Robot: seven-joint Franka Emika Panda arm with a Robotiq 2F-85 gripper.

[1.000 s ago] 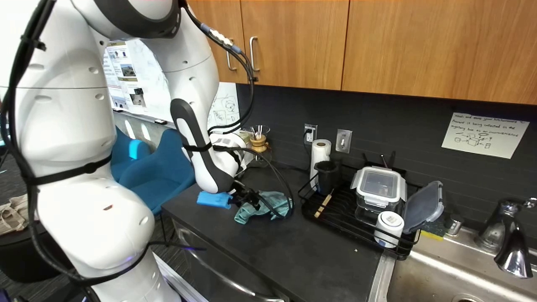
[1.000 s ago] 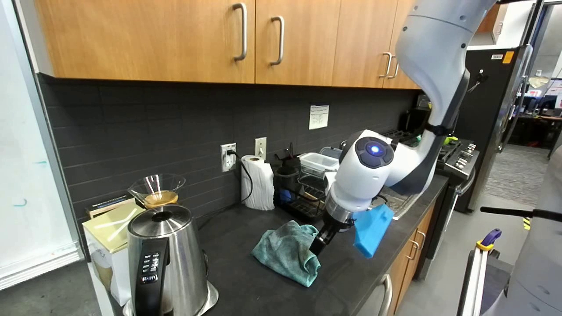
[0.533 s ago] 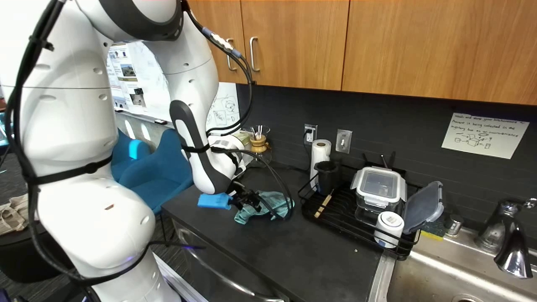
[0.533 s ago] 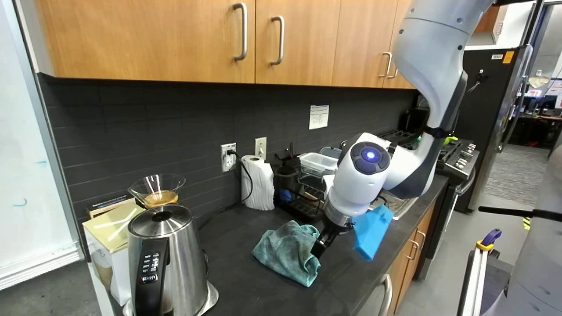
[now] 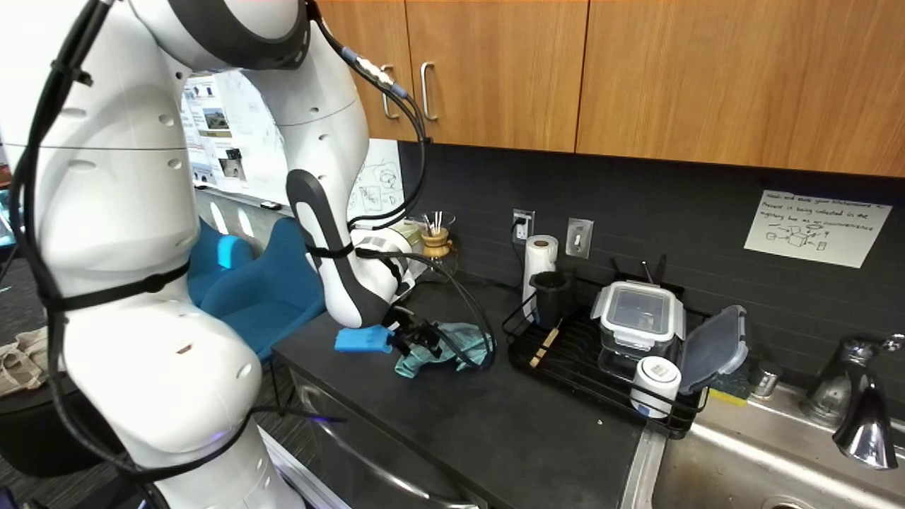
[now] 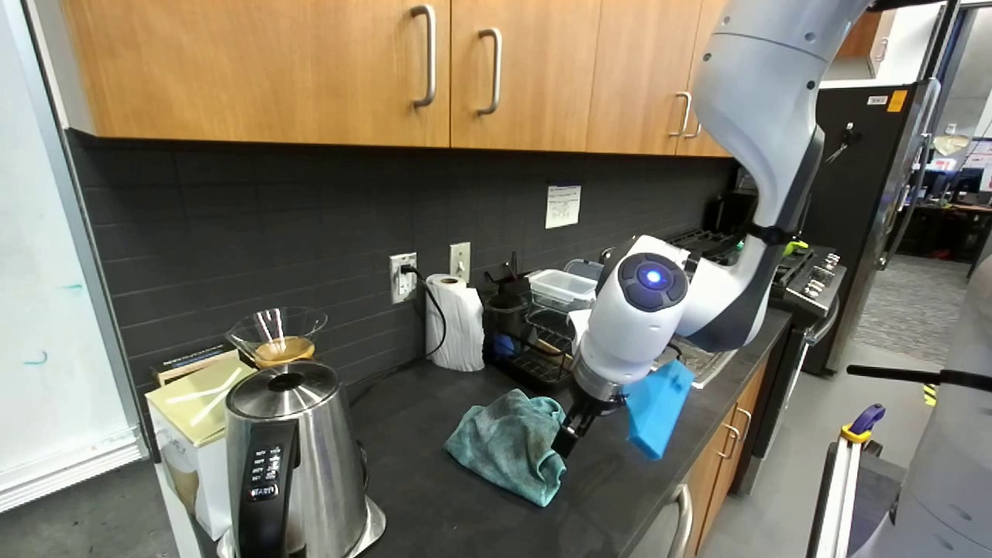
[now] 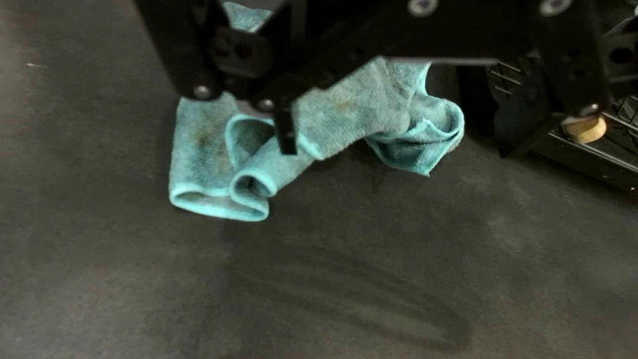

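In the wrist view, pincer (image 7: 397, 142) with jaws wide apart, low over a crumpled teal cloth (image 7: 359, 109) on the dark bench (image 7: 124, 279). Nine o'clock jaw above the folds, three o'clock jaw just past the cloth's edge; impossible to tell about contact.

In an exterior view, cloth at nine o'clock from the pincer, with one edge partly behind the tips; toward two o'clock, blue block (image 6: 659, 407) just beside the pincer's base.

In an exterior view, loop of black cables (image 5: 472, 300) hanging across the cloth and hiding part of it. Farther out at three o'clock, in the way along the bench, black dish rack (image 5: 576, 382) with dark cup (image 5: 553, 297), wooden stick (image 5: 546, 344), lidded clear box (image 5: 640, 318), white jar (image 5: 655, 385) and, tilted at the far end, grey lid (image 5: 714, 346). At two o'clock, paper roll (image 5: 541, 258) just behind the cup; toward four o'clock, past the rack, steel sink (image 5: 707, 466), with tap (image 5: 859, 403) nearer three.

In an exterior view, at nine o'clock well beyond the cloth, steel kettle (image 6: 318, 457) with pale box (image 6: 182, 442) just behind, and toward ten o'clock, glass jug (image 6: 283, 350). Overhead, at twelve o'clock, wooden cupboards (image 6: 527, 77).
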